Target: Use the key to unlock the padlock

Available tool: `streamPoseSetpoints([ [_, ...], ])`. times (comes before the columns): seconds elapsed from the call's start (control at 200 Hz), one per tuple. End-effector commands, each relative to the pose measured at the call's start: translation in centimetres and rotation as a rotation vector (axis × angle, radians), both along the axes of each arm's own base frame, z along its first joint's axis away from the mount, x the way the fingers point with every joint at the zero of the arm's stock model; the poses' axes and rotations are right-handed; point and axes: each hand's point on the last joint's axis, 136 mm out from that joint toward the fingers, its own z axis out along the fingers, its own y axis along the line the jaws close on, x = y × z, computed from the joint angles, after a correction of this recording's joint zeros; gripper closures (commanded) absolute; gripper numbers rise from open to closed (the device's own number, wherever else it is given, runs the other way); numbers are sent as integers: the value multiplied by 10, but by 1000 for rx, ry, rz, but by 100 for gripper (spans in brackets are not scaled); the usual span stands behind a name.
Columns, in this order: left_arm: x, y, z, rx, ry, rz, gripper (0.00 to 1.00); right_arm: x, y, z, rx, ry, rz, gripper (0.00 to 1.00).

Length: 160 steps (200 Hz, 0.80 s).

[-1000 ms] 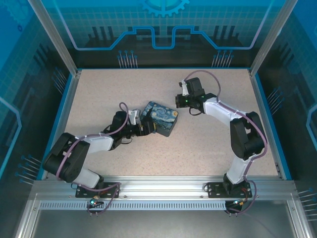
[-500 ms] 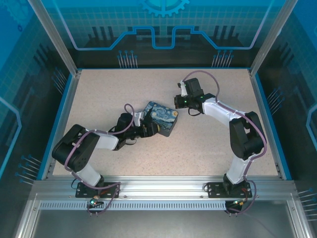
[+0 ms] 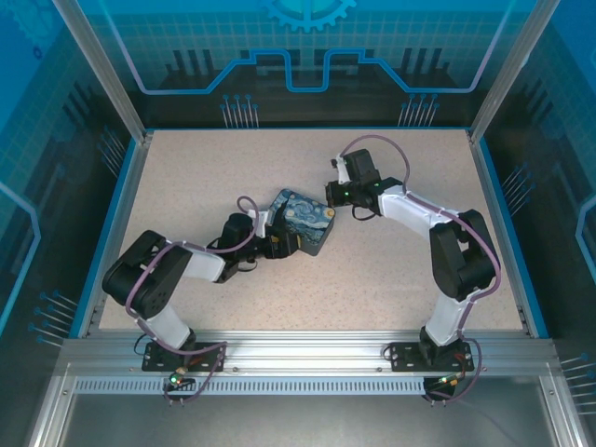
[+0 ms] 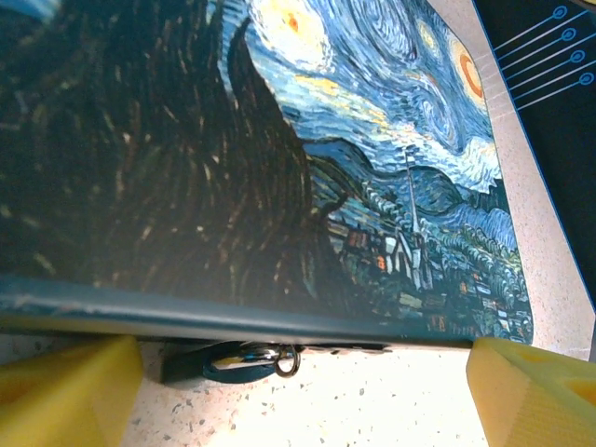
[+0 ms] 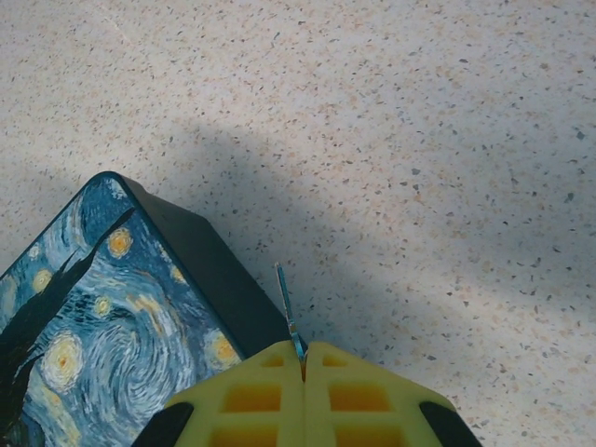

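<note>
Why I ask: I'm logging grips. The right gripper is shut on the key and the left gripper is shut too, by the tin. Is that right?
No: the left gripper is open, its yellow fingers wide apart by the tin, as the left wrist view shows. The right gripper is shut on the key.

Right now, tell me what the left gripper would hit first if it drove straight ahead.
Probably the padlock, which sits ahead of the left gripper, between its open fingers, against the near wall of the tin; depth is unclear.
</note>
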Motion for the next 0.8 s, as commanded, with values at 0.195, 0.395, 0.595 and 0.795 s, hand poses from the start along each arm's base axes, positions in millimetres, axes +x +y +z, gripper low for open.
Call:
streamPoseSetpoints([
  [0.195,4,-7,-3,34,-22,-47,14,0,15,-6,-24,2,38,99],
  [0.395,2,-9,-7,58,-60,-74,16,-4,15,-13,-26,18,35,100],
  [0.595,3,-9,-8,65,-102,-82,17,-7,18,-16,-24,28,41,100],
  [0.795,2,-15,-4,40,-108,-105,25,-8,18,-13,-22,23,41,100],
])
